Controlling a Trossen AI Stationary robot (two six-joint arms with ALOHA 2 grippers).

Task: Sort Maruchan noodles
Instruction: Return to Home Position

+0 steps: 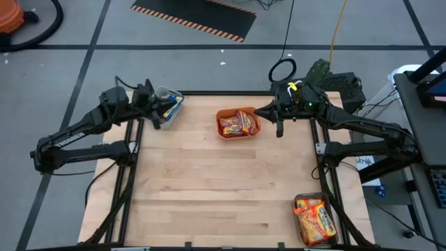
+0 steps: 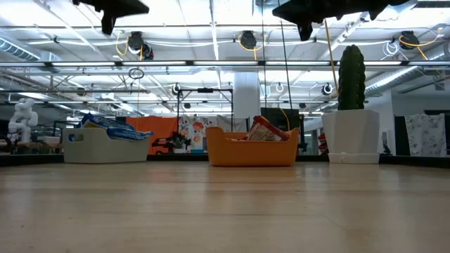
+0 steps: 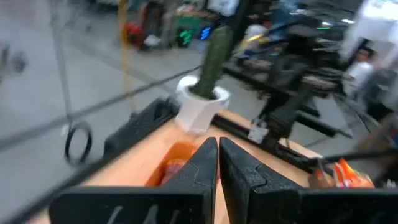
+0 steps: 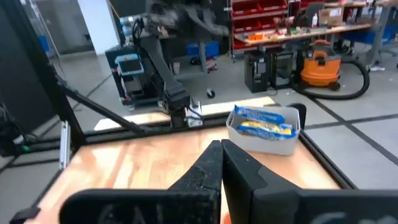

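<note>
I look down on the wooden table [image 1: 209, 195], which carries three bins. The grey bin [image 1: 163, 124] sits at the far left corner with blue packets [image 1: 173, 104] in it, and my left gripper [image 1: 153, 111] hangs right at that bin. The orange bin [image 1: 237, 136] stands at the middle of the far edge and holds red packets [image 1: 238, 123]. My right gripper [image 1: 261, 110] is just beside it on the right, pointing toward it. The clear bin [image 1: 306, 197] is at the near right corner, filled with orange packets [image 1: 315, 219].

At table level, both grippers show only at the top of the frame, high above the wood. The left one is above the grey bin, and the right one is up beside a cactus [image 2: 351, 77] in a white pot [image 2: 350, 137]. The blue packets stick out over the grey bin's rim, and a red packet leans up out of the orange bin.

On the left wrist camera, my fingers [image 3: 199, 171] are pressed together with nothing between them. Past them I make out the orange bin, the cactus and, off to one side, the orange packets.

On the right wrist camera, the fingers [image 4: 239, 168] are likewise closed tip to tip and empty, aimed across the table at the grey bin with its blue packets.
</note>
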